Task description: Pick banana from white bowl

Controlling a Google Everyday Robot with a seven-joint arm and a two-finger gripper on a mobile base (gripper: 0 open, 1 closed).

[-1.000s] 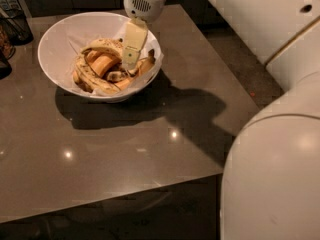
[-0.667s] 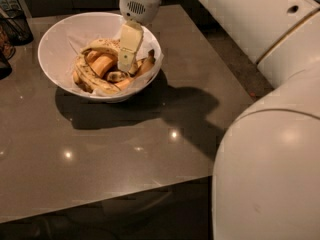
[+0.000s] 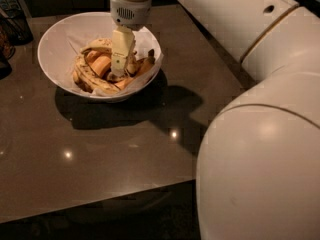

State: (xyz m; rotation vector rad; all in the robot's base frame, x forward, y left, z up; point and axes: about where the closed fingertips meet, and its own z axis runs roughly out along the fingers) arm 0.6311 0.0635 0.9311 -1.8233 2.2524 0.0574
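As needed for a top-down pick, found arm [image 3: 260, 134] arched over from right of white bowl [image 3: 55, 39]. Noted banana [image 3: 92, 80] lying along bowl's front-left, among other fruit [image 3: 102, 63]. Logged gripper [image 3: 120, 71] pointing down at bowl's centre, just beside banana; cannot tell whether clenched or released.

Smooth cream plastic gripper [image 3: 120, 73] in white bowl [image 3: 55, 59], 11 o'clock on table [image 3: 100, 154]. Bowl matt, paper-lined. Tabletop dark, glossy, bright highlights. Skin of banana [image 3: 92, 80] dull, freckled.

Glossy brown table [image 3: 100, 149] — dim room
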